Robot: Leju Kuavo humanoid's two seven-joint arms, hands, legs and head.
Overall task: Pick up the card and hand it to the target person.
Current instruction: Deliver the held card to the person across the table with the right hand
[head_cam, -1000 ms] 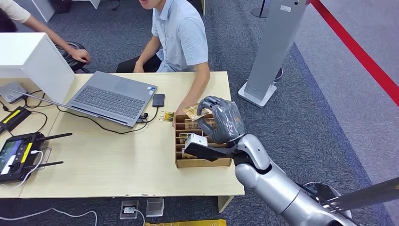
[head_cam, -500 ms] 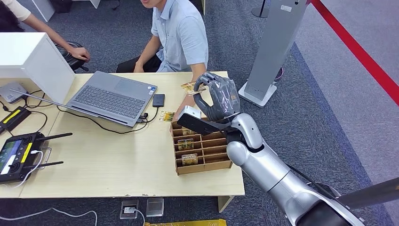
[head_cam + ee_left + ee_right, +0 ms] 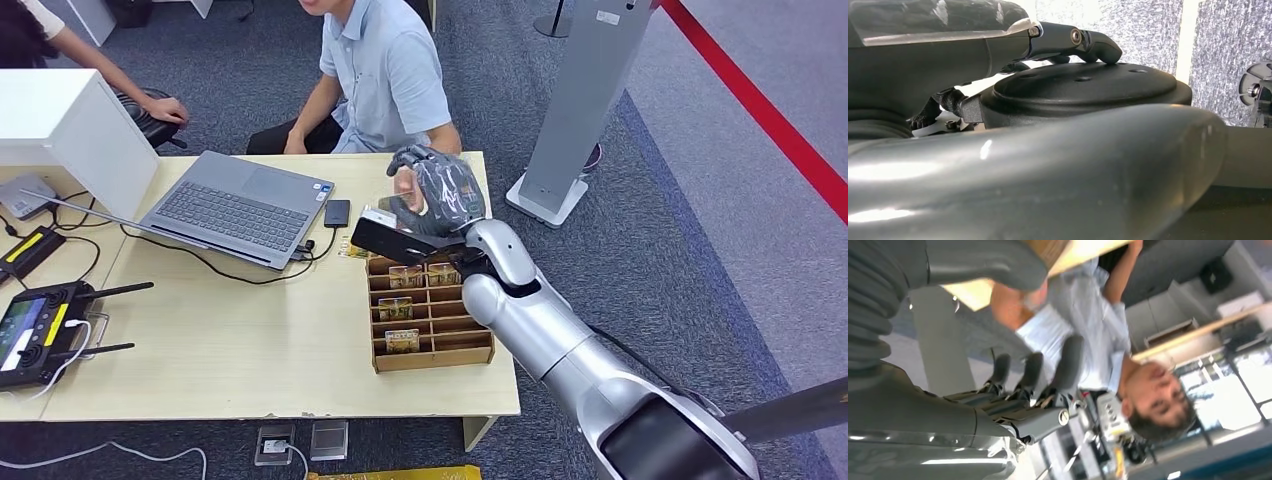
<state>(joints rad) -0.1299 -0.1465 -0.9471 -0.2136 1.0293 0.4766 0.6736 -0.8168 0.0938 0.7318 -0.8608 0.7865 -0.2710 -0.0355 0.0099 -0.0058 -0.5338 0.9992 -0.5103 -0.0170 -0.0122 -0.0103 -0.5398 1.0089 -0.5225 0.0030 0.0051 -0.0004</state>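
The right hand [image 3: 437,190] is up over the far edge of the wooden table [image 3: 240,340], fingers curled; it is handing over the card. A person [image 3: 385,75] sits just beyond. Below lies the card box [image 3: 432,315], a laptop [image 3: 235,205] alongside, grey carpet [image 3: 680,230] around.

Pale matt wood-look tabletop [image 3: 250,340], smooth. Brown slotted cardboard organiser box [image 3: 432,350] looked matt, raw-edged. Silver right arm shell [image 3: 560,350] was glossy, smooth; grey right hand [image 3: 440,190] semi-gloss, w/ ribbed cover. Grey laptop [image 3: 235,205] had matt metal-look finish. Blue-grey carpet floor [image 3: 700,220] rough, speckled. Person's light-blue shirt [image 3: 385,70] was soft cloth.
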